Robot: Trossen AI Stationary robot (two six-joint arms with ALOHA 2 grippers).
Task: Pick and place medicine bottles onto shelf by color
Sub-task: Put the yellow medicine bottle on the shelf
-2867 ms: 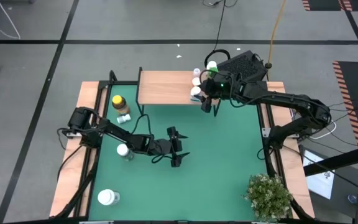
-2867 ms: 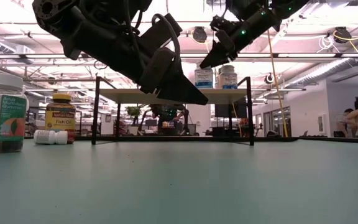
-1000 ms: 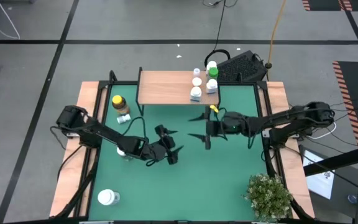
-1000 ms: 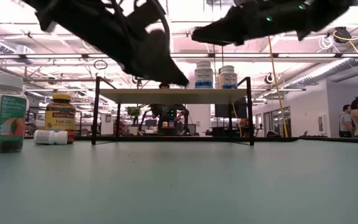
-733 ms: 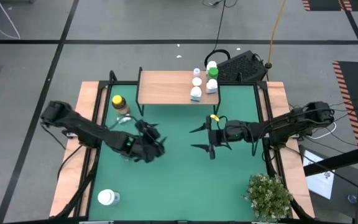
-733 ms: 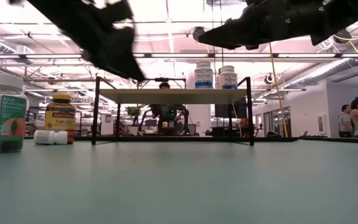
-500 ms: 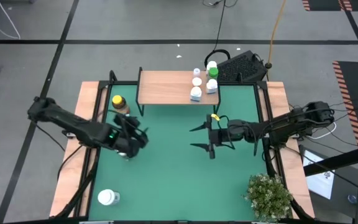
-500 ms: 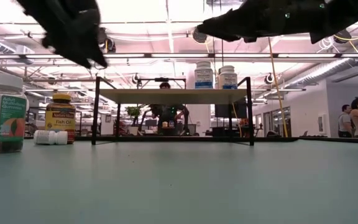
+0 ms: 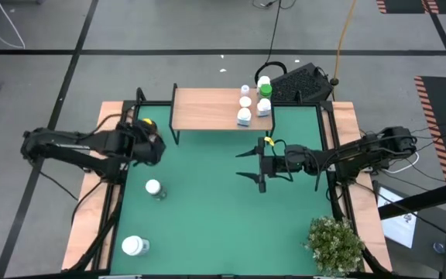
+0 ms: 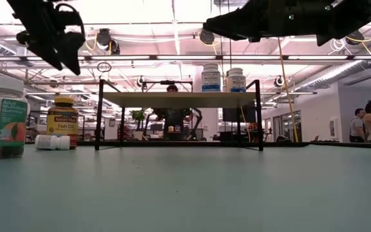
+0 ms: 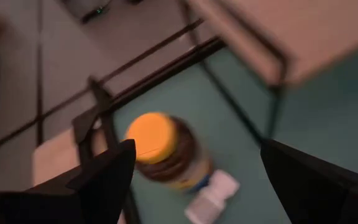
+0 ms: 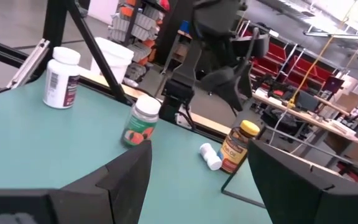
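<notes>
Amber bottle (image 11: 161, 149) apparently just below open left gripper (image 11: 197, 180).

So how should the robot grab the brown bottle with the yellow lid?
Best by its round sides just under the yellow cap, coming down from above. The amber bottle stands upright beside the shelf leg, with a small white bottle lying close against it, so a sideways approach looks crowded. The left tool already hovers open over it.

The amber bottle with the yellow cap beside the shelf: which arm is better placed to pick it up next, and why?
Left. The left gripper hovers open right over the amber yellow-capped bottle; the right gripper is mid-table, much farther away.
</notes>
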